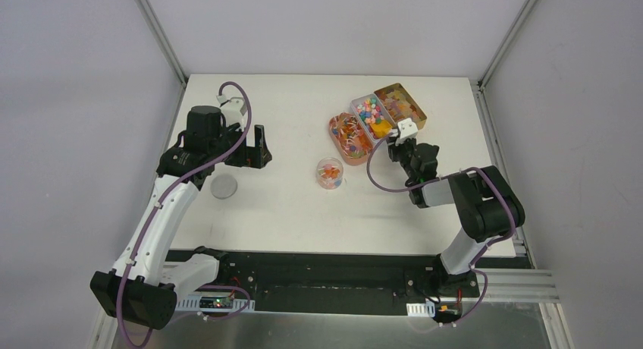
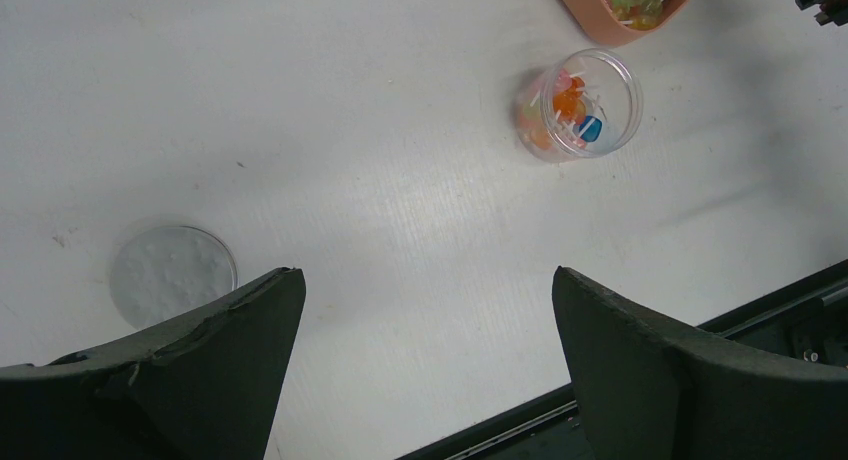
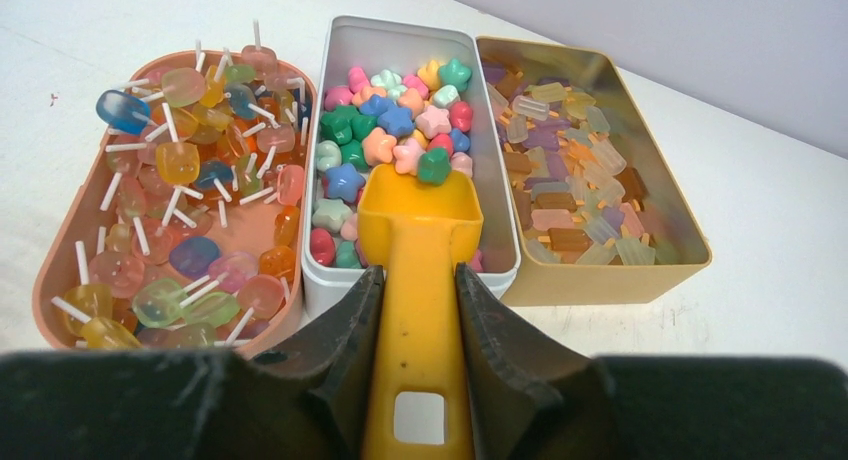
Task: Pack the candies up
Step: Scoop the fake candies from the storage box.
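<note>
Star-shaped candies (image 3: 400, 130) fill the white tray (image 3: 505, 220), the middle of three at the tabletop's (image 1: 288, 205) far right. The yellow scoop (image 3: 418, 220), clamped by its handle between the right fingers (image 3: 340, 350), sits bowl-first among them, apparently empty. Scooping looks to be in hand; next comes a dig, then a level carry to the clear jar (image 2: 636, 105). The left fingers (image 2: 200, 360) hang spread wide, holding nothing. The left wrist view makes out lollipops (image 2: 568, 102) in the jar, the round lid (image 2: 172, 273) well apart from it; the right wrist view shows the grip.
</note>
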`<state>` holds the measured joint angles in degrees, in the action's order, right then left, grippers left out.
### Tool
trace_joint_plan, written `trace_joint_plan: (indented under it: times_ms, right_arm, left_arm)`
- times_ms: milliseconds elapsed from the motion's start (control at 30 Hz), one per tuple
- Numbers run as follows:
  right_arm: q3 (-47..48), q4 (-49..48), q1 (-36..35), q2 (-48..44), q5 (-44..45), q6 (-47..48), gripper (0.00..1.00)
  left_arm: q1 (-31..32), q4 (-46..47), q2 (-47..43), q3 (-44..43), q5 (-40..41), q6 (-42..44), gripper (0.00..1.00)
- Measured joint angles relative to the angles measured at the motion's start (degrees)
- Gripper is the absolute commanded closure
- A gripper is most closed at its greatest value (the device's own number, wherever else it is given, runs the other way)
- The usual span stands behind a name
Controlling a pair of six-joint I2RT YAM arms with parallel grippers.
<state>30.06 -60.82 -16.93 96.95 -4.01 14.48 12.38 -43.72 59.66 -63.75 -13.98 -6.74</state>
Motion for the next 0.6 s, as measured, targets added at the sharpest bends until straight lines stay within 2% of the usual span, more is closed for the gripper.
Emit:
trace_joint_plan:
  times_ms: [367,600]
  right_arm:
    - [-4.2,-11.2,0.8,2.1,-2.1,-1.6,1.0]
    - [-4.7,-14.5,1.3,3.3,-2.7,-2.0,1.0]
  left_arm:
    - [0.0,0.0,0.9,0.1,0.0,0.0,0.01]
    - [0.0,0.0,1.5,0.4,0.4,0.0,0.01]
